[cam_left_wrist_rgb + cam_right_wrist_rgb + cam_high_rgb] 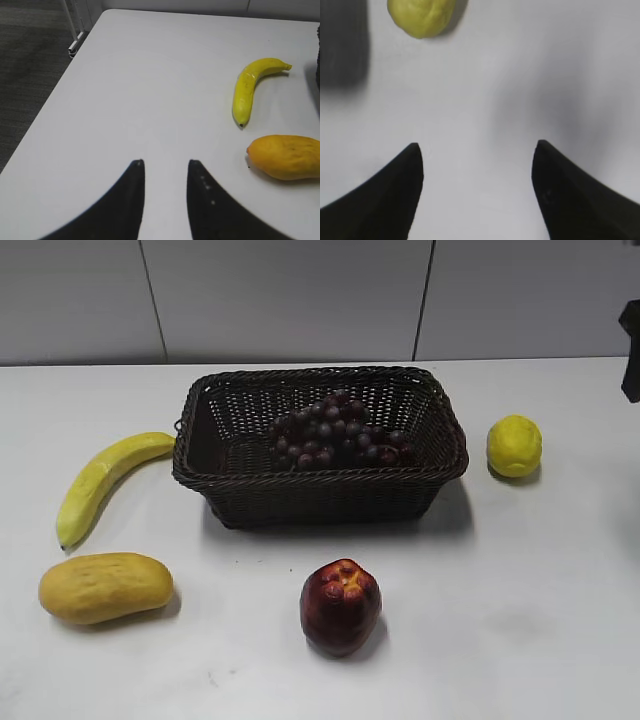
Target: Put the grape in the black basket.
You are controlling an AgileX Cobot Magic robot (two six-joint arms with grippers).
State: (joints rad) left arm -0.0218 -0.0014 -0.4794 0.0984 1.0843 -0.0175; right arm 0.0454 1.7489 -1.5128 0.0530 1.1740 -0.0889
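The smooth white desk (pixel 500 620) carries a big dark woven wicker basket (pixel 320 490). Ahead and to the right of the left gripper lie a long yellow banana (pixel 100 483) and an orange-yellow mango (pixel 105 587). A dark red apple (pixel 340 606) sits in front. A bumpy yellow lemon (pixel 421 16) lies ahead of the right gripper (pixel 477 150).

Six things on the table, plus two grippers.

We count one basket (pixel 318 490), one bunch of grapes (pixel 335 430), one banana (pixel 100 482), one mango (pixel 105 587), one apple (pixel 340 606) and one lemon (pixel 514 445). We also count two grippers, the left gripper (pixel 166 165) and the right gripper (pixel 477 147), each with two dark fingers.
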